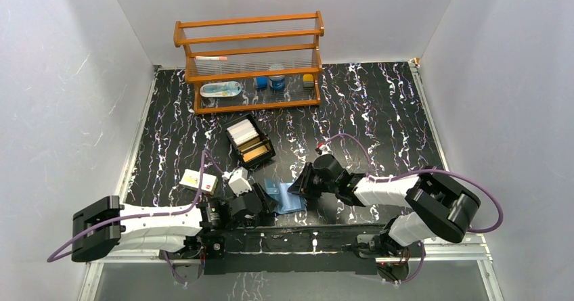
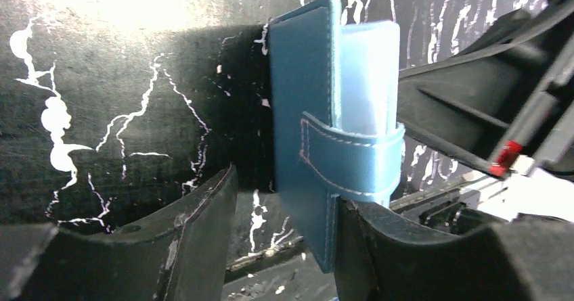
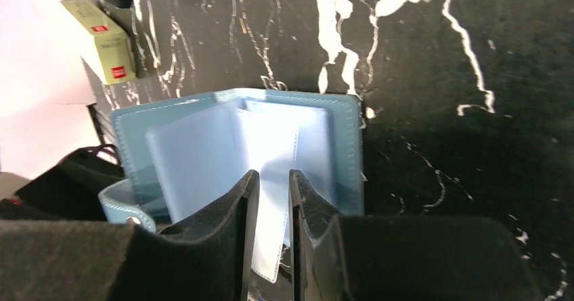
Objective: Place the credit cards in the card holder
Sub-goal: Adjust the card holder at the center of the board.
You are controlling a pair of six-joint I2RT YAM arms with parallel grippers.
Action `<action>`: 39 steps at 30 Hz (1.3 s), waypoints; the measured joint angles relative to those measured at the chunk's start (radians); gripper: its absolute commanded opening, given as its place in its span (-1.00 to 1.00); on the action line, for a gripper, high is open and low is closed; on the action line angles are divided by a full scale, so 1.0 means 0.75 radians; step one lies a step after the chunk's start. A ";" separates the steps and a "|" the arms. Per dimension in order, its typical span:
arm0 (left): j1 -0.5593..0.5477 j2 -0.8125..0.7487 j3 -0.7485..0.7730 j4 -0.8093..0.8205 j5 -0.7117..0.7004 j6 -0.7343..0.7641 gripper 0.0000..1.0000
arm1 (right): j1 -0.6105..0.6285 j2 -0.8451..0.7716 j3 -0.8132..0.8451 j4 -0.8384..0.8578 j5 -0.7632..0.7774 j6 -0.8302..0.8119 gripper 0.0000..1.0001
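Note:
The blue card holder (image 1: 285,198) lies between my two grippers at the table's near edge. In the left wrist view the card holder (image 2: 301,78) stands on edge, its strap wrapped round, its cover against my right finger. My left gripper (image 2: 288,189) is open, with a clear gap at the left finger (image 2: 203,213). In the right wrist view the card holder (image 3: 196,152) is spread open, showing clear sleeves. My right gripper (image 3: 274,176) stands narrowly open around one sleeve. The credit cards sit as a white stack (image 1: 242,133) and a tan stack (image 1: 257,153) in the black box (image 1: 266,137).
A cream packet with red marks (image 1: 200,180) lies left of my left gripper (image 1: 264,203); it also shows in the right wrist view (image 3: 105,40). A wooden rack (image 1: 250,61) with small items stands at the back. My right gripper (image 1: 298,187) faces the left one closely.

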 measured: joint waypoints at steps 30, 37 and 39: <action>0.000 -0.028 -0.045 0.306 0.011 0.390 -1.00 | 0.122 0.039 0.276 -0.397 0.032 -0.127 -0.10; 0.000 0.169 -0.043 0.611 0.114 0.489 -0.99 | 0.129 -0.230 0.166 -0.479 0.105 -0.121 -0.14; 0.000 0.207 -0.042 0.640 0.140 0.484 -0.74 | 0.133 -0.270 0.137 -0.470 0.116 -0.112 -0.15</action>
